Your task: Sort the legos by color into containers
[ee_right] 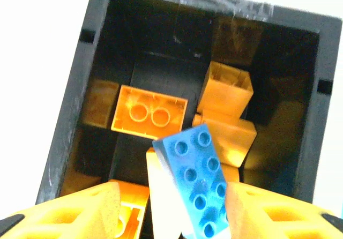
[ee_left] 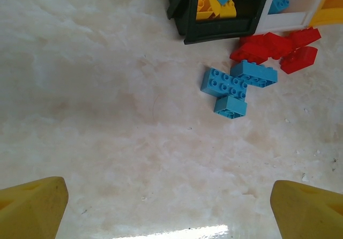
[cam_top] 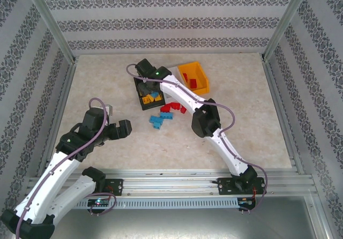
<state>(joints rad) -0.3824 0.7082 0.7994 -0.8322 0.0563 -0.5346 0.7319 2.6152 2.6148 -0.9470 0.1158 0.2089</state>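
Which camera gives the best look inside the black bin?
The right wrist view: it looks straight down into the black bin, showing orange-yellow bricks with a blue brick over them. The top view has it small, partly under the right arm; the left wrist view catches its front wall.

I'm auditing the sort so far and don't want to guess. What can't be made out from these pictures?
White bin: contents. The left wrist view's top edge crops it; in the top view the right arm mostly covers it.
Right gripper on the blue brick: gripped or loose? The right wrist view's bottom edge cuts off the contact.
Red bricks: exact count; they overlap in the left wrist view and are tiny from above.
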